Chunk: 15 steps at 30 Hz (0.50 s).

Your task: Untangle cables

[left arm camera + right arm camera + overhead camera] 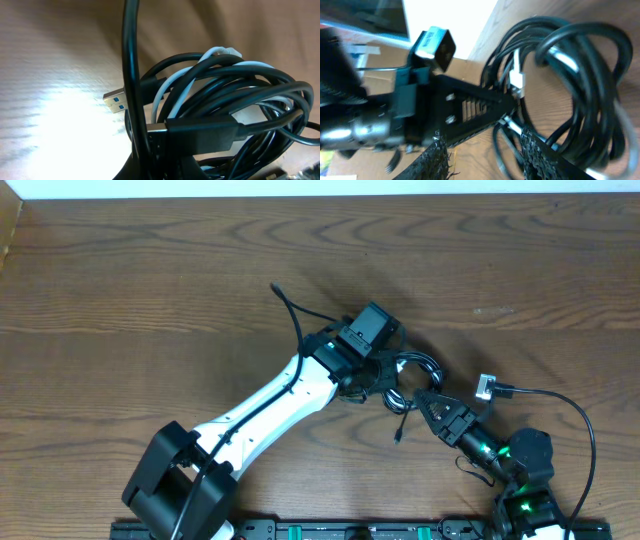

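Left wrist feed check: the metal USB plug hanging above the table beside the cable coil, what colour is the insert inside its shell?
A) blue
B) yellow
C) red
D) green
A: the USB plug, hanging above the wood just left of the black cables, shows a blue insert inside its silver shell.

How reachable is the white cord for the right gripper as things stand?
Probably yes: right gripper is open beside the bundle, white cord exposed, though black loops and the shut left gripper crowd it.
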{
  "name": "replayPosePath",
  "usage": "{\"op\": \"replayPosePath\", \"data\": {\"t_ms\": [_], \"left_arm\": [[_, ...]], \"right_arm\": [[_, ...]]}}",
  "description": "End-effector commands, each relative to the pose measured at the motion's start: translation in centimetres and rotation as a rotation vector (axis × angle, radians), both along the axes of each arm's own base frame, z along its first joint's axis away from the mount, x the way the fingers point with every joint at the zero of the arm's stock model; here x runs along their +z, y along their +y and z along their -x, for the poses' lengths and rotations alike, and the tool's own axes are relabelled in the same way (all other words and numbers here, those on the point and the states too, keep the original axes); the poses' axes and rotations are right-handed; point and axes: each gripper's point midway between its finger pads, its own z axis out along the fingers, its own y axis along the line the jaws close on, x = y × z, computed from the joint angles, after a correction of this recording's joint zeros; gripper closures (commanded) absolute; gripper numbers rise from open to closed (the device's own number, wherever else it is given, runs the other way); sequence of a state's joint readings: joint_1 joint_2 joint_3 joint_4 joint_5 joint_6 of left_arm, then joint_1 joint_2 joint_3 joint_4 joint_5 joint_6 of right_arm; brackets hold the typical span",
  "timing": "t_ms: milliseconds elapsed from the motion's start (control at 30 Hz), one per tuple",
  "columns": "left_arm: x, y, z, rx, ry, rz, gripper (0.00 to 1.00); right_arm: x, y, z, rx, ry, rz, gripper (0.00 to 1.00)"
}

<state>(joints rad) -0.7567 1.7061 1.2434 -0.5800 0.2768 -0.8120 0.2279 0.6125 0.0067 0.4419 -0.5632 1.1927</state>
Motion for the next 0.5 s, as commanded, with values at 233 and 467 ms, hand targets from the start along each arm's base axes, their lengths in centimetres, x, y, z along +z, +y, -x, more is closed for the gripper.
{"op": "replayPosePath", "data": {"t_ms": [233, 467], "left_arm": [[1.8, -3.3, 3.5, -0.195, 0.038, 0.129, 0.93], [2.5, -4.3, 4.9, -0.346, 0.025, 0.192, 0.93]], "right_arm": [[-1.3, -1.3, -1.0, -0.092, 0.01, 0.067, 0.57], [-2.6, -1.2, -1.1, -0.09, 0.061, 0.081, 0.61]]}}
